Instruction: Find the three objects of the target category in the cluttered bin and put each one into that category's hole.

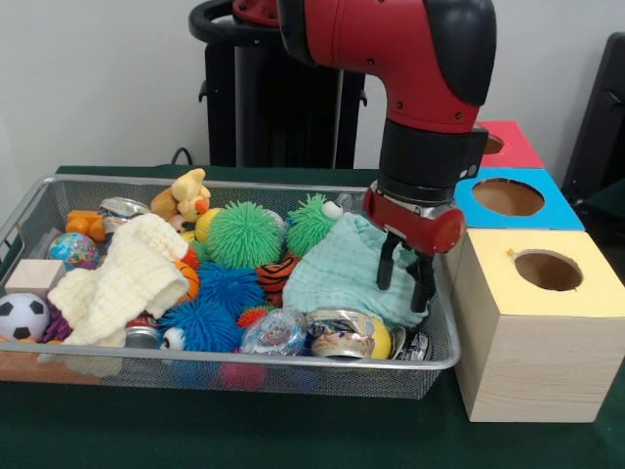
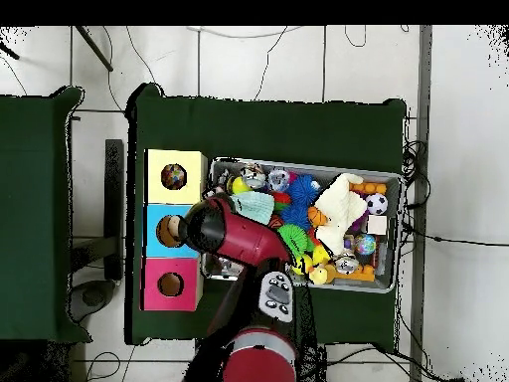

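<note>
The wire mesh bin [image 1: 293,361] is full of toys; it also shows in the overhead view [image 2: 318,165]. My gripper [image 1: 405,279] hangs over the bin's right end, just above a pale green cloth [image 1: 337,274]. It is open and holds nothing. The yellow-topped box [image 1: 537,337] stands right of the bin, and its hole [image 1: 548,271] looks empty from the front. In the overhead view the yellow box's hole [image 2: 175,177] shows a small many-coloured thing inside. There the arm [image 2: 234,234] hides the gripper.
A blue-topped box [image 1: 557,210] and a red-topped box [image 1: 516,147] stand behind the yellow one. The bin holds green [image 1: 244,234] and blue [image 1: 229,288] spiky balls, a soccer ball [image 1: 21,316], a globe ball [image 1: 73,249], a cream knit cloth [image 1: 127,274], cans [image 1: 337,332] and plush toys.
</note>
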You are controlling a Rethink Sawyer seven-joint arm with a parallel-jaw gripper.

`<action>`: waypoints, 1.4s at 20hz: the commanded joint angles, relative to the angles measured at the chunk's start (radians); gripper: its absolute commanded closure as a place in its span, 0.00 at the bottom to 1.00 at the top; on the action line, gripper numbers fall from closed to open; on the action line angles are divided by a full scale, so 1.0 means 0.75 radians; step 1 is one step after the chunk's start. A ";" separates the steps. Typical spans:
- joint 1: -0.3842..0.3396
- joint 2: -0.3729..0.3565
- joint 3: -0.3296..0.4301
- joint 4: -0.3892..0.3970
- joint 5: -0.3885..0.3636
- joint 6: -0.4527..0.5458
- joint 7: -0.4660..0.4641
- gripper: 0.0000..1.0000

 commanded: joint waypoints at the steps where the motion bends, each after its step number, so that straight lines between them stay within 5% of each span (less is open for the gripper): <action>1: -0.178 -0.040 0.424 0.252 0.061 -0.013 0.221 0.00; 7: -0.154 -0.030 0.386 0.224 0.046 0.018 0.221 0.00; 19: -0.031 0.100 0.137 0.047 0.035 0.123 0.170 0.00; 20: -0.023 0.102 0.123 0.041 0.033 0.127 0.170 1.00; 28: -0.002 0.108 0.108 0.027 0.041 0.158 0.167 1.00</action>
